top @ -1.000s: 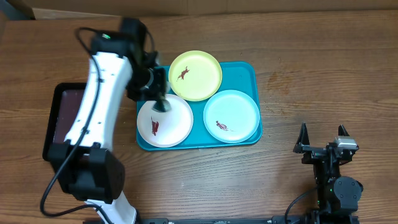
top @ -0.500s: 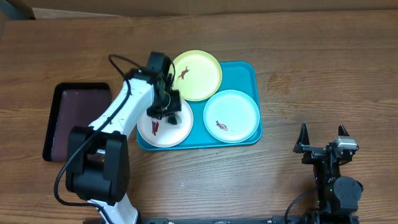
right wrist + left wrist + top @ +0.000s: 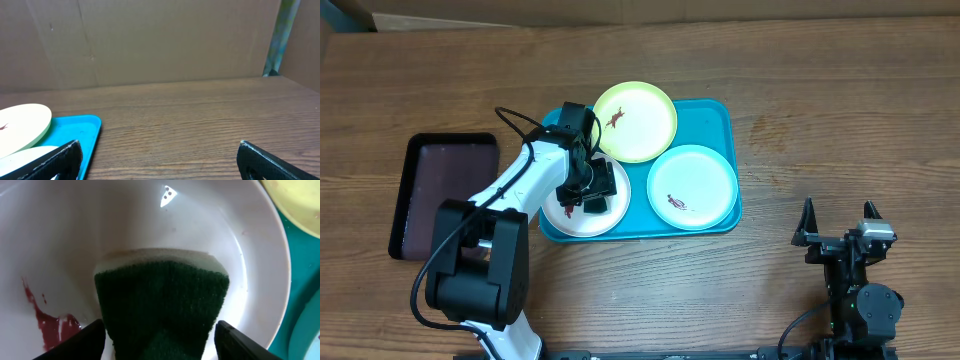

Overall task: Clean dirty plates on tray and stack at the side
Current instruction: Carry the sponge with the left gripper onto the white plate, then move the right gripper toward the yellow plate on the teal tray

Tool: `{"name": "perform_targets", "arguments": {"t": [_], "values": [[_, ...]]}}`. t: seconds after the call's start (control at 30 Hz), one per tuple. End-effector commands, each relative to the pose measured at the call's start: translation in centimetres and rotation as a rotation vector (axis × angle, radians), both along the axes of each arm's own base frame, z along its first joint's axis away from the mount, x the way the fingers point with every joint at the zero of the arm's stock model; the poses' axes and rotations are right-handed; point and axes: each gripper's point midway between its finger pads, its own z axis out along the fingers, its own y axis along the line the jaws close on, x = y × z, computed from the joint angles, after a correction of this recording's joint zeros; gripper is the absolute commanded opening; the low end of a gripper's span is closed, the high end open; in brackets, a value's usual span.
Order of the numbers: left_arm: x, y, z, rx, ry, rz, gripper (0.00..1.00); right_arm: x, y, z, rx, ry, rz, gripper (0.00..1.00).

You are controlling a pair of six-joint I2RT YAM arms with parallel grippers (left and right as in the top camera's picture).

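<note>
Left end effector (image 3: 162,344) opening — right end effector (image 3: 838,212) spread.

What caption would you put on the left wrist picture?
The left gripper releases a green sponge on the white plate, next to a red smear.

A black tray (image 3: 432,190) lies on the wooden table (image 3: 820,100), a green sponge (image 3: 162,297) off to its right

1. The sponge (image 3: 162,300) between the left gripper (image 3: 160,342) fingers (image 3: 82,344) runs off the bottom edge, and only the fingertips show.
2. The red smear (image 3: 50,327) beside one finger is cut off below.
3. Past the right gripper (image 3: 159,150) fingers (image 3: 60,160), the yellow-green plate (image 3: 22,122) is cropped at the edge.
</note>
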Motion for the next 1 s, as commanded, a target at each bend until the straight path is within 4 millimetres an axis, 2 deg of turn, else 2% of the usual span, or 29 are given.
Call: {"name": "perform_targets", "arguments": {"t": [0.0,0.07,0.13,0.17,0.37,0.47,0.6,0.63,0.67,0.8,0.83,0.87,0.9,0.97], "values": [[0.6,-0.2,0.4,0.01,-0.018,-0.031,0.68,0.0,-0.1,-0.1,-0.007,-0.008,-0.004,1.0],[1.2,-0.2,1.4,0.017,-0.027,-0.053,0.66,0.0,-0.1,-0.1,-0.007,-0.008,-0.004,1.0],[1.9,0.0,3.1,0.033,-0.036,-0.066,0.53,0.0,-0.1,-0.1,-0.007,-0.007,-0.004,1.0],[2.4,0.1,4.2,0.047,-0.043,-0.066,0.52,0.0,-0.1,-0.1,-0.007,-0.008,-0.004,1.0],[4.6,0.5,11.9,0.085,-0.099,-0.056,0.55,0.0,-0.1,-0.1,-0.007,-0.007,-0.004,1.0],[4.8,0.4,14.3,0.082,-0.115,-0.055,0.57,0.0,-0.1,-0.1,-0.007,-0.008,-0.004,1.0],[4.0,1.2,14.5,0.09,-0.079,-0.038,0.59,0.0,-0.1,-0.1,-0.007,-0.008,-0.003,1.0],[3.9,1.5,14.3,0.092,-0.068,-0.031,0.66,0.0,-0.1,-0.1,-0.007,-0.008,-0.004,1.0],[3.8,2.1,14.0,0.094,-0.057,-0.016,0.79,0.0,-0.1,-0.1,-0.007,-0.008,-0.004,1.0],[3.9,4.0,13.6,0.095,-0.039,0.05,0.84,0.0,-0.1,-0.1,-0.007,-0.008,-0.004,1.0],[3.8,4.5,13.5,0.092,-0.032,0.062,0.87,0.0,-0.1,-0.1,-0.007,-0.007,-0.004,1.0],[3.7,4.9,13.4,0.088,-0.025,0.075,0.97,0.0,-0.1,-0.1,-0.007,-0.008,-0.004,1.0],[3.6,5.3,13.3,0.087,-0.017,0.086,1.0,0.0,-0.1,0.0,-0.007,-0.013,-0.003,1.0],[3.4,6.2,13.1,0.089,0.0,0.123,1.0,0.0,0.7,1.1,0.034,-0.056,0.041,1.0]]}}
